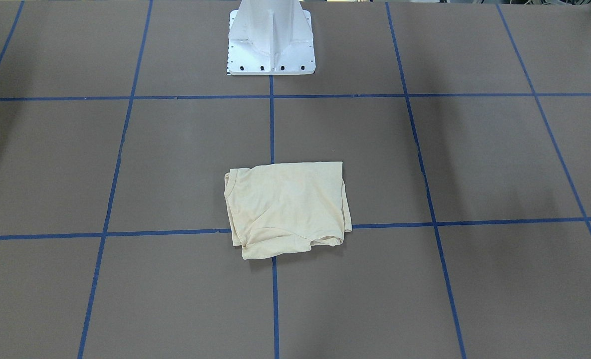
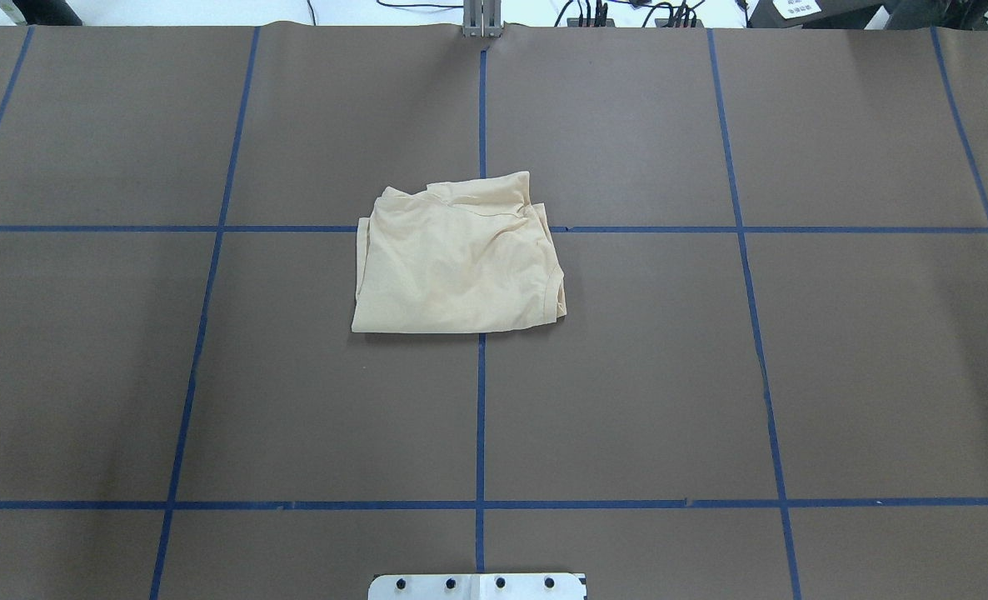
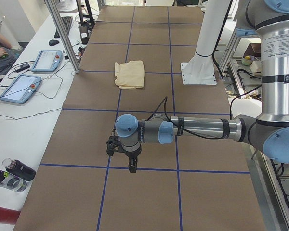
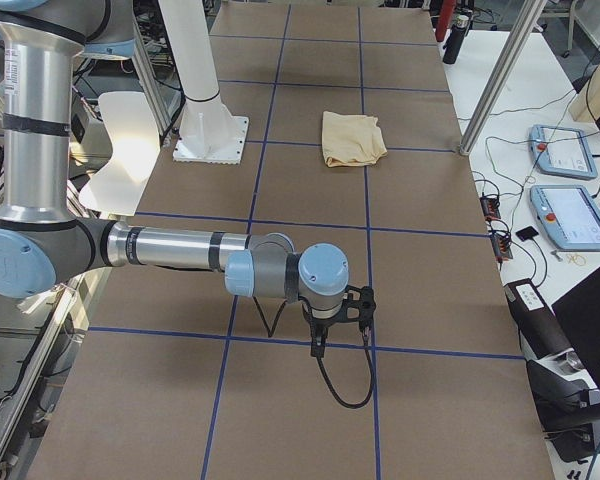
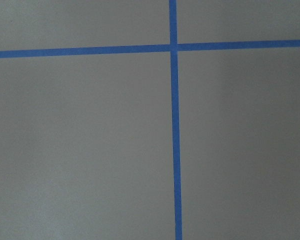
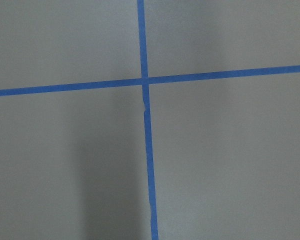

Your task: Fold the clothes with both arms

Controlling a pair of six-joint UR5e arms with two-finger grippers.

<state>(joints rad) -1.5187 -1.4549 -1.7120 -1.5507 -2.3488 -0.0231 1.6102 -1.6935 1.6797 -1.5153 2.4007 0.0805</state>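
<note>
Lying folded, the T-shirt (image 2: 456,267) is well apart from left fingers (image 3: 131,167) and right fingers (image 4: 317,345), whose opening I cannot tell.

Shirt (image 2: 456,262): pale cream-yellow, plain. Desk (image 2: 835,375): brown, blue grid. Left arm (image 3: 202,129), right arm (image 4: 170,248): silver-grey tubes, light blue joint caps, black bands. Base (image 1: 270,35): white.

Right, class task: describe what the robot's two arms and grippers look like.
The left arm and right arm are silver-grey tubes with light blue joint caps and black bands. A black cable loops by each wrist. The left gripper and right gripper are black.
</note>
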